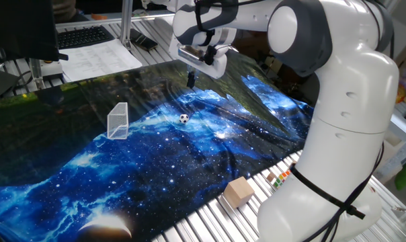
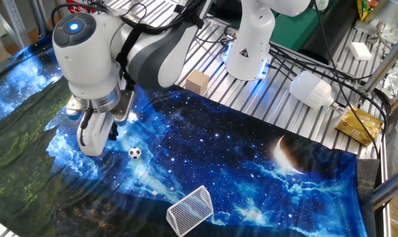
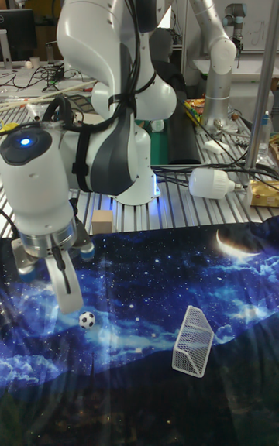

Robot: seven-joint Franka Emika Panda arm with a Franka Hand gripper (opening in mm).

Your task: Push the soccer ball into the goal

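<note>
The soccer ball (image 1: pixel 183 118) (image 2: pixel 134 153) (image 3: pixel 87 320), tiny and white with black patches, rests on the blue galaxy-print cloth. The goal (image 1: pixel 117 121) (image 2: pixel 190 210) (image 3: pixel 193 341), a small clear mesh box, stands on the same cloth a short way off. My gripper (image 1: pixel 191 82) (image 2: pixel 92 148) (image 3: pixel 70 305) points down with its fingers together and holds nothing. It hovers close beside the ball, on the side away from the goal, without touching it.
A tan wooden block (image 1: pixel 238 191) (image 2: pixel 197 83) (image 3: pixel 101 221) sits on the slatted metal table near the arm's base. A multicoloured puzzle cube (image 1: pixel 279 179) lies beside it. The cloth (image 1: pixel 189 154) is wrinkled. Papers and a keyboard lie beyond its far edge.
</note>
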